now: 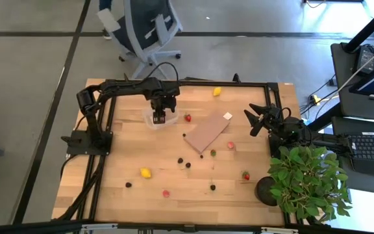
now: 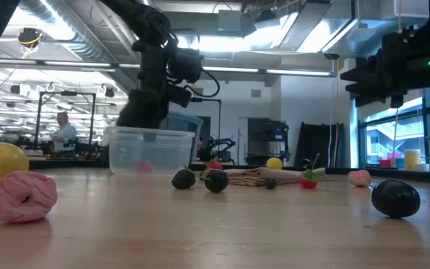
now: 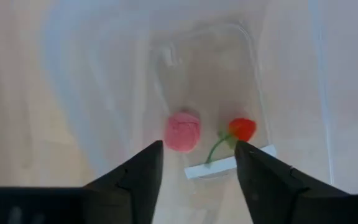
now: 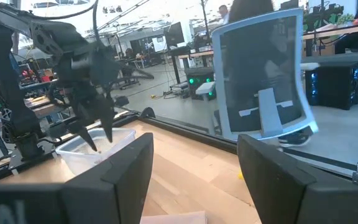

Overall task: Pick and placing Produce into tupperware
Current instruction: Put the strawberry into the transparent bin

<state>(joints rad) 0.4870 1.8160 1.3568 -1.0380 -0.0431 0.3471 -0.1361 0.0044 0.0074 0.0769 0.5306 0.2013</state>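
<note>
Directly above the tub [image 1: 156,118], near the far left part of the worktop [image 1: 174,188], hangs the left gripper [image 1: 159,118], pointing down into it. Its wrist view looks straight through the clear tub [image 3: 197,93]: the two dark fingers [image 3: 132,180] stand apart with nothing between them, and beyond the gap, on the tub's floor, lie a pink piece [image 3: 183,131] and a red piece [image 3: 242,129] with a green stem, side by side and apart from both fingers. The pink piece sits just off the tip of one finger, the red one just off the other. From the low view the tub [image 2: 150,150] stands upright on the worktop with a pink spot showing through its wall and the left arm coming down behind it. Other produce is scattered over the worktop: a lemon [image 1: 146,173] toward the near left, another lemon [image 1: 217,91] at the far edge, a strawberry [image 1: 188,117] just right of the tub, dark berries [image 1: 184,162] near the middle, beside a tan board [image 1: 206,132]. The right gripper [image 1: 255,119] waits at the right side, off the worktop surface, its fingers [image 4: 126,168] spread and empty, near a potted plant [image 1: 307,179].
</note>
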